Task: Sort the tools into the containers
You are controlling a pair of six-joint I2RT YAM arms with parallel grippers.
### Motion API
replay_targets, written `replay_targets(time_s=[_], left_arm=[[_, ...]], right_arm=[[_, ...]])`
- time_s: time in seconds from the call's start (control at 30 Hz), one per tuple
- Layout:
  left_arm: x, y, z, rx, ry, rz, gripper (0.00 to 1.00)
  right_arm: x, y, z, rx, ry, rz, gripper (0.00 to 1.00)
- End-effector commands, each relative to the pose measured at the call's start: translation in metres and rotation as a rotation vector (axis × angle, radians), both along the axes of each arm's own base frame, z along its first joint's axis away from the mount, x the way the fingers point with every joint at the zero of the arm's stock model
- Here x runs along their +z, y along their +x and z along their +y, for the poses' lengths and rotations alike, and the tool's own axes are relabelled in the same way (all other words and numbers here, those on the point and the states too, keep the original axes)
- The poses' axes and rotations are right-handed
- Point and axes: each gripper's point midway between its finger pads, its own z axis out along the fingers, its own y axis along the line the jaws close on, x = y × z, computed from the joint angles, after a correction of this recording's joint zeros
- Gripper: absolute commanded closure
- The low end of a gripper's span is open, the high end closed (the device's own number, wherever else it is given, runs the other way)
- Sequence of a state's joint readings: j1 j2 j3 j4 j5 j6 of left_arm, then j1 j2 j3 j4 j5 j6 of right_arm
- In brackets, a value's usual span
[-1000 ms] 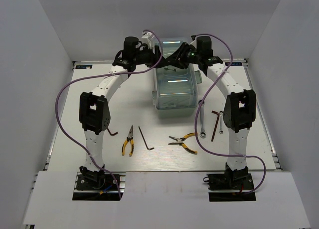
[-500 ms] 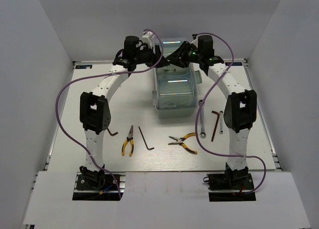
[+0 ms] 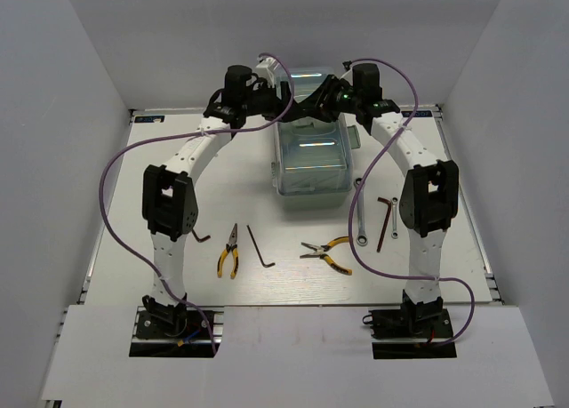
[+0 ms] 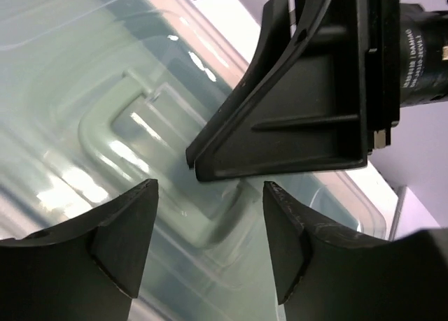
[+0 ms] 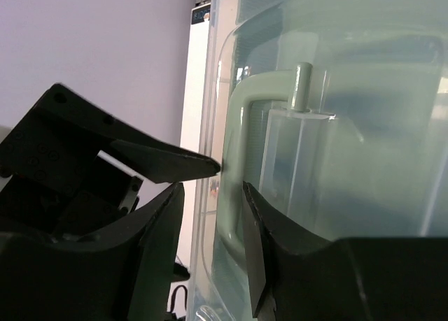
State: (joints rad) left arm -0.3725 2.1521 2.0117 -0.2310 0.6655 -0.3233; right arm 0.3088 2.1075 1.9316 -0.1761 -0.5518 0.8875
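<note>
Tools (image 3: 327, 251) lie on table (image 3: 284, 291) at near side of toolbox (image 3: 311, 164) w/ lid closed; left gripper (image 4: 210, 188) just spread wider over its handle (image 4: 94, 125), right gripper (image 5: 211, 188) parted too, both empty, so we think lid-opening is next.

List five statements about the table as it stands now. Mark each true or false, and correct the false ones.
1. The left pliers and the right pliers both lie on the table, nearer the arm bases than the toolbox. True.
2. The wrench lies on the right arm's side of the table. True.
3. The toolbox stands with its lid folded open. False: the clear lid is shut.
4. The left gripper is clamped on the wrench. False: its jaws are open and empty, above the toolbox handle.
5. The right gripper is down over the right pliers. False: it is at the toolbox top, facing the left gripper.
</note>
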Motion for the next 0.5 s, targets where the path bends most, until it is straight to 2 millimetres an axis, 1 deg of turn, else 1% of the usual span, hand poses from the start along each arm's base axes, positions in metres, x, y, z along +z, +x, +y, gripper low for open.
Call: replay_targets(time_s=[0.0,0.03,0.07,0.1,0.13,0.17,0.2,0.23,0.27,0.3,0.33,0.37,0.4,0.43,0.47], left_arm=[[0.029,-0.004,0.027,0.148,0.054,-0.060,0.26],[0.050,-0.012,0.035,0.174,0.052,-0.102,0.24],[0.044,-0.013,0.045,0.207,0.062,-0.100,0.23],[0.047,-0.013,0.053,0.250,0.078,-0.120,0.19],[0.035,-0.016,0.063,0.277,0.096,-0.100,0.18],[0.050,-0.022,0.069,0.297,0.087,-0.129,0.18],[0.051,-0.023,0.075,0.330,0.097,-0.133,0.18],[0.041,-0.027,0.080,0.340,0.121,-0.124,0.17],[0.040,-0.029,0.083,0.353,0.126,-0.124,0.17],[0.032,-0.035,0.087,0.363,0.140,-0.108,0.17],[0.029,-0.037,0.088,0.363,0.140,-0.108,0.17],[0.024,-0.038,0.086,0.351,0.137,-0.107,0.17],[0.019,-0.043,0.086,0.340,0.136,-0.101,0.17],[0.015,-0.044,0.084,0.326,0.132,-0.099,0.17],[0.013,-0.047,0.081,0.303,0.124,-0.097,0.17]], right_arm=[[0.038,-0.006,-0.004,-0.006,-0.020,-0.109,0.55],[0.041,-0.006,-0.004,-0.004,-0.026,-0.124,0.55],[0.041,-0.005,-0.003,-0.008,-0.041,-0.135,0.55],[0.041,-0.006,-0.002,-0.007,-0.049,-0.136,0.55],[0.040,-0.005,-0.001,-0.007,-0.055,-0.143,0.55],[0.042,-0.004,-0.001,-0.009,-0.071,-0.162,0.55],[0.040,-0.006,0.001,-0.004,-0.083,-0.163,0.55],[0.043,-0.005,0.001,0.001,-0.103,-0.195,0.55],[0.039,-0.004,0.001,-0.010,-0.122,-0.195,0.55],[0.039,-0.006,0.005,0.000,-0.132,-0.202,0.55],[0.040,-0.006,0.006,0.003,-0.160,-0.229,0.55],[0.035,-0.007,0.011,0.011,-0.197,-0.251,0.55],[0.031,-0.005,0.009,-0.002,-0.229,-0.251,0.55],[0.034,-0.005,0.011,0.007,-0.251,-0.287,0.55],[0.033,-0.005,0.013,0.006,-0.284,-0.312,0.55]])
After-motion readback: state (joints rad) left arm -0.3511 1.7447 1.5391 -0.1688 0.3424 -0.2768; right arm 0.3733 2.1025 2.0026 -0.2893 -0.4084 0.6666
